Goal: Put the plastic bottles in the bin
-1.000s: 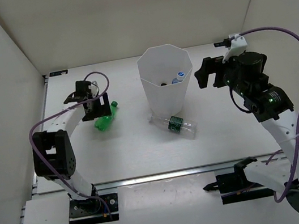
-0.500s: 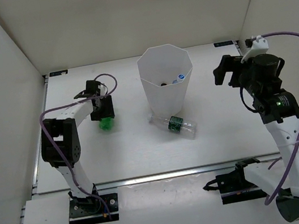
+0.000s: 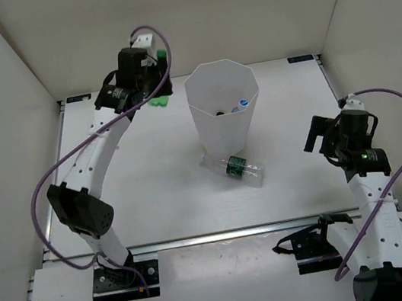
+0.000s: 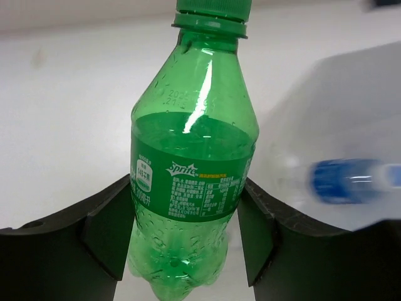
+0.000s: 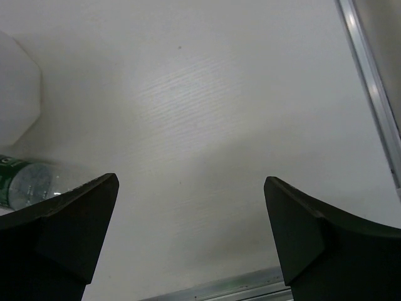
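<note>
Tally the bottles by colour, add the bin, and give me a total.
all-green bottle: 1
clear bottle with green label: 1
blue-labelled bottle, inside the bin: 1
bin: 1
Total: 4. Anything else in the bin is too small to tell.

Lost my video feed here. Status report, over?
Left gripper shut on all-green plastic bottle, beside rim of tall translucent white bin. Right gripper open, empty. Clear green-labelled bottle lying at bin's base.
</note>
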Controlling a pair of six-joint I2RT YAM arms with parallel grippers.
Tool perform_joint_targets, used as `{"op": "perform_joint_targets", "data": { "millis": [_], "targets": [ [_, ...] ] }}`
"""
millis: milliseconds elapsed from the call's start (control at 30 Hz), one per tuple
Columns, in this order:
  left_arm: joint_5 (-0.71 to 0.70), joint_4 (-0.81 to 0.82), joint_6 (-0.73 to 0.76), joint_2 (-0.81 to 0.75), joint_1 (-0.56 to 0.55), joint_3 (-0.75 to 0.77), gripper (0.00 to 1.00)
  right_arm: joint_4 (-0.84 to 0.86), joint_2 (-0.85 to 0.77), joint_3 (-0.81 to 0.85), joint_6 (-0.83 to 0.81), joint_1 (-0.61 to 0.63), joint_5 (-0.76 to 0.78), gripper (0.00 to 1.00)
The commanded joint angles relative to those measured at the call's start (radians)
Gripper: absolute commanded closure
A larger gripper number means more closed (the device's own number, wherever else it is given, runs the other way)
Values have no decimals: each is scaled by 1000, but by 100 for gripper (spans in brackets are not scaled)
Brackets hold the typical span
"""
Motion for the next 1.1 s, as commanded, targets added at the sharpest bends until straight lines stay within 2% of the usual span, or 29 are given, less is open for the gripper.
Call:
{"op": "perform_joint_targets", "data": {
  "millis": [0,100,133,267,367,467,533,600,667,833,967,1033,1067],
  "targets": [
    [-11,-35,-48,-101,-78,166,57,35,-30,-66,3,-3,-1,0],
    [39,52,-69,-110,-142,187,52,29,-56,-118,19,-2,4,0],
    [65,60,-68,-98,-164,205,47,15,-64,-129,22,-2,20,1],
    [111,71,-94,-5,-223,292,39,-22,-110,-135,7,-19,49,1],
    [128,80,-91,54,-251,319,36,-29,-124,-109,-21,-20,43,1],
    [104,91,-94,106,-262,335,27,-40,-119,-74,-18,-8,43,1],
    [133,80,-101,138,-259,383,25,-39,-125,-83,-15,12,22,1],
    [153,-4,-86,196,-259,486,2,-45,-127,-94,13,41,31,0],
    [113,-55,-60,201,-282,562,1,-51,-127,-111,16,73,43,1],
    [30,-38,-26,34,-307,455,2,-11,-90,-92,8,130,-29,0],
    [-37,-96,-34,-95,-279,369,1,122,-50,-103,-1,248,-178,1],
    [-120,-125,-58,-206,-239,278,1,188,-9,-103,3,349,-236,2],
    [-122,-142,-87,-278,-181,119,1,220,32,-105,-6,404,-253,2]
  ]
}}
